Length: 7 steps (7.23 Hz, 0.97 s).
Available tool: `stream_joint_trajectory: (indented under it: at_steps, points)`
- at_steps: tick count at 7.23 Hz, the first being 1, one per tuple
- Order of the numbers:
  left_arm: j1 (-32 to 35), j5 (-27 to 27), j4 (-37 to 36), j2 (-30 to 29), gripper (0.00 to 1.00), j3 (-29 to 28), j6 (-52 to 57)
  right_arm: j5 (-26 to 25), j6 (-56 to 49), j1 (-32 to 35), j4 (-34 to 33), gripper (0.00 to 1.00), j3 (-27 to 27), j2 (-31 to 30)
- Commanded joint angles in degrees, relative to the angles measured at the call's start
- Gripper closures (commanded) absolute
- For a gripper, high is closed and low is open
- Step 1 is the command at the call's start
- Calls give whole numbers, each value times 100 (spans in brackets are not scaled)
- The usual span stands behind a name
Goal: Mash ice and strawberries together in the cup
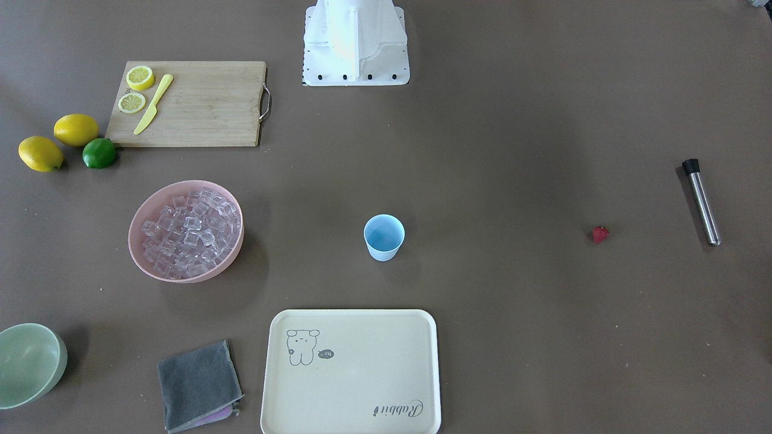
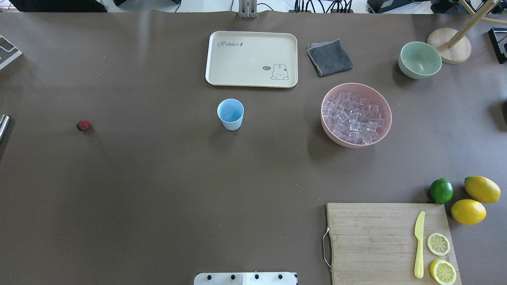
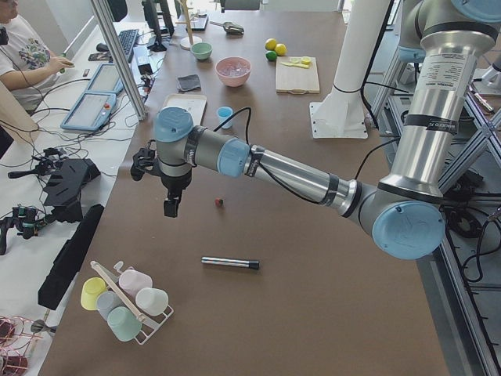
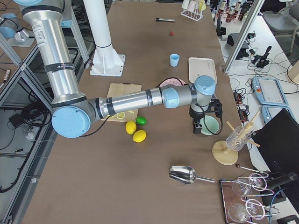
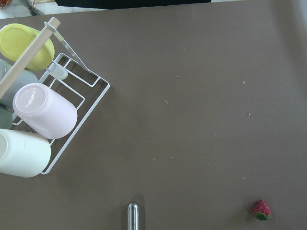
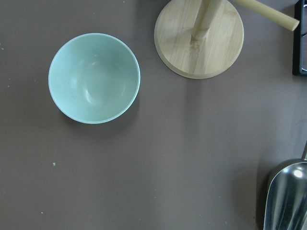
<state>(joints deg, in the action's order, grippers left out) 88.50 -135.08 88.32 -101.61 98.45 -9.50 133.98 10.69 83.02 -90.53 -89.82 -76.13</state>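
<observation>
Fingers of the left gripper point straight down over bare table. It shows only in the side view, so I cannot tell whether they are spread or closed, and nothing can be seen between them. The strawberry lies on the table just beside that gripper, on the robot's side of it. A steel rod with a black end lies flat nearer the table's end. A wire rack of pastel cups sits at the corner.

The right gripper also hangs fingers-down, beside the green bowl. Here too only the side view shows it, so its grip cannot be judged. Its wrist camera looks down into that bowl, which holds nothing. A round wooden stand is just beside the bowl, and a metal scoop lies farther off.

The cup stands upright at mid-table with its blue inside bare. The strawberry is well apart from it toward the robot's left. The ice is heaped in the pink bowl, off to the cup's other side. A cream tray lies just beyond the cup on the operators' side, with a grey cloth near it. A wooden board by the robot's base carries a yellow knife and two lemon slices. Two lemons and a lime sit beside the board.
</observation>
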Motion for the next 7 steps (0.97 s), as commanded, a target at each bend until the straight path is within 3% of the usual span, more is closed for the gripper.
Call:
stream_joint_trajectory:
  at_steps: [1,3,6,7]
  points:
    - [0,8,1,0,2,16,1,-21,55,12,61,0,-97,-78]
    - [18,8,28,123,2,332,10,-266,56,-49,53,0,-325,44]
    - [-35,-9,54,158,2,428,1,145,510,-146,52,1,-404,377]
    - [-26,34,54,176,2,482,1,181,469,-285,70,1,-674,371]
